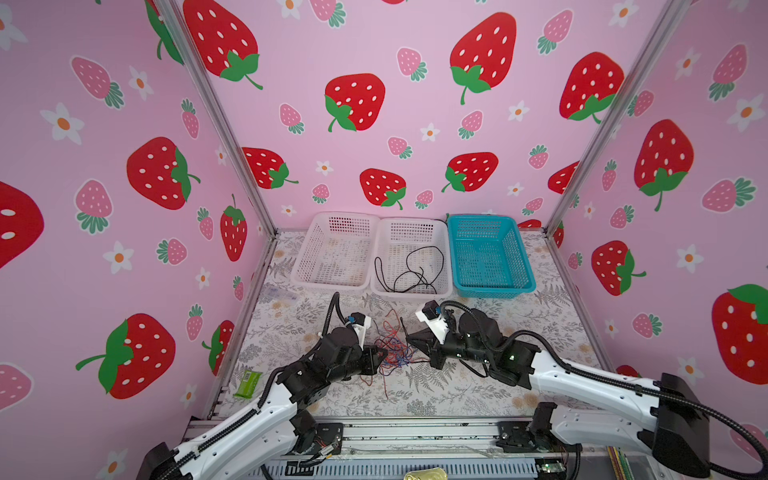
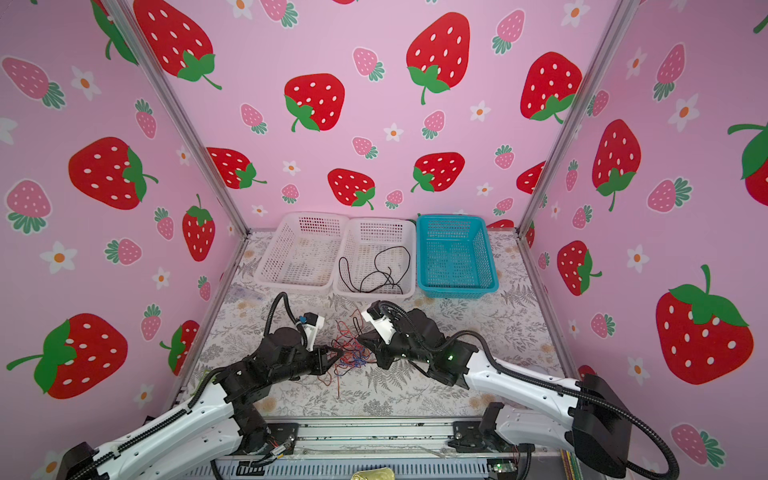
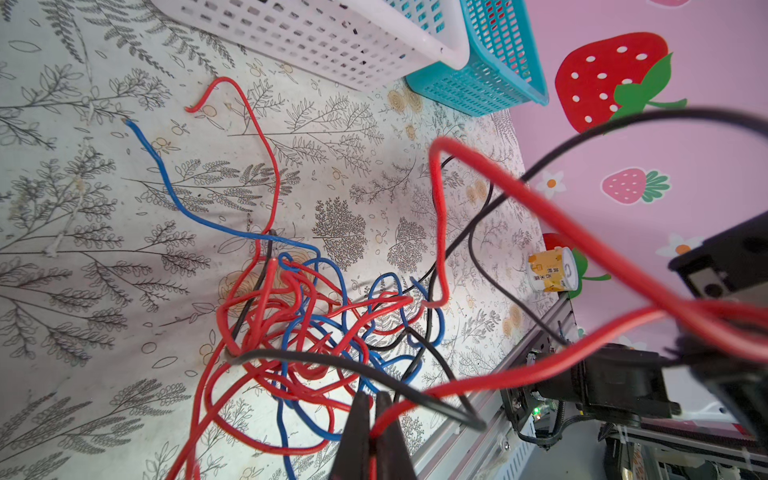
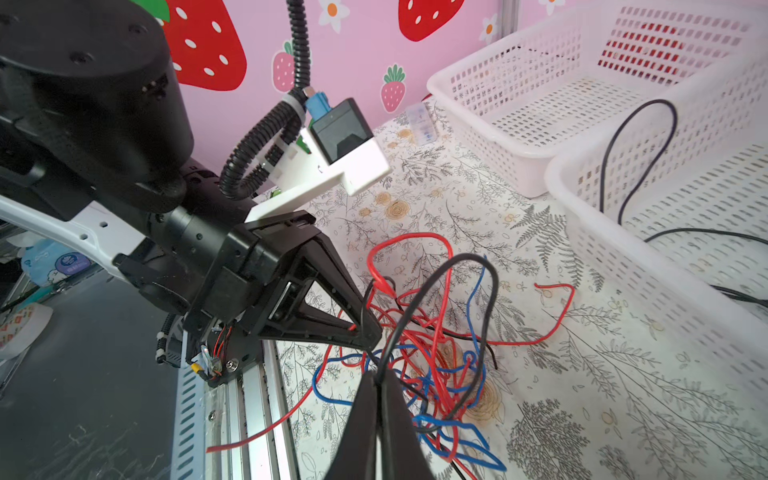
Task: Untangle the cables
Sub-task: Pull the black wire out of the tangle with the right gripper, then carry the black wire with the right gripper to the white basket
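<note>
The cables (image 1: 392, 348) (image 2: 351, 353) lie as a knot of thin red, blue and black wires on the floral table between my two grippers. My left gripper (image 3: 374, 401) is shut on a red cable (image 3: 469, 382) that rises out of the tangle (image 3: 307, 328); in both top views it sits at the knot's left edge (image 1: 383, 354) (image 2: 340, 352). My right gripper (image 4: 378, 376) is shut on a black cable (image 4: 436, 282) that loops up over the tangle (image 4: 432, 353), and it stands at the knot's right edge (image 1: 409, 337) (image 2: 360, 336). The left gripper's fingertips (image 4: 365, 332) are close to the right one.
Three baskets line the back: a white basket (image 1: 345, 215), a second white basket (image 1: 411, 220) holding a loose black cable (image 1: 415, 276), and a blue basket (image 1: 482, 217). A green packet (image 1: 247, 384) lies at the left edge. A metal rail (image 1: 415, 432) runs along the front.
</note>
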You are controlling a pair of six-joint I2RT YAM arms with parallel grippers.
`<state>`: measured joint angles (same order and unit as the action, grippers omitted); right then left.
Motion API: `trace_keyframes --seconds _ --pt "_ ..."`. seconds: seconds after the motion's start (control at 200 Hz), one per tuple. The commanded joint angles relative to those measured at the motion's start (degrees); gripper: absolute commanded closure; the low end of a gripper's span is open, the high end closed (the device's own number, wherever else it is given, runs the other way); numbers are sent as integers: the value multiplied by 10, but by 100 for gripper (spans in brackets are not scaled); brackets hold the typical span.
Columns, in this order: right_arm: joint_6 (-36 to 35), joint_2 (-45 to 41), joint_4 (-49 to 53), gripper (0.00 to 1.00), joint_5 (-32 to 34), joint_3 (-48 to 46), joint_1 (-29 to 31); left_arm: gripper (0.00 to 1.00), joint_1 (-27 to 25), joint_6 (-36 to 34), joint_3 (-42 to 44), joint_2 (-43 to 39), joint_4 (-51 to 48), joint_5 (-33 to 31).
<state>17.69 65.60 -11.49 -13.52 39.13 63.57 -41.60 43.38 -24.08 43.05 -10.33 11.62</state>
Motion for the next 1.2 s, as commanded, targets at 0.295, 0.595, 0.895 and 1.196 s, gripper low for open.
trace_keyframes --seconds 0.295,0.595,0.895,1.196 --pt "-29 102 -97 80 23 -9 28 100 2 8 -29 9 17 11" --pt "-31 125 -120 77 17 -20 37 100 2 7 -28 8 14 5" --pt "-34 145 -118 84 53 -17 42 100 2 7 -26 4 11 6" --pt "-54 18 -43 100 140 -4 39 100 1 14 0 7 -6 -8"
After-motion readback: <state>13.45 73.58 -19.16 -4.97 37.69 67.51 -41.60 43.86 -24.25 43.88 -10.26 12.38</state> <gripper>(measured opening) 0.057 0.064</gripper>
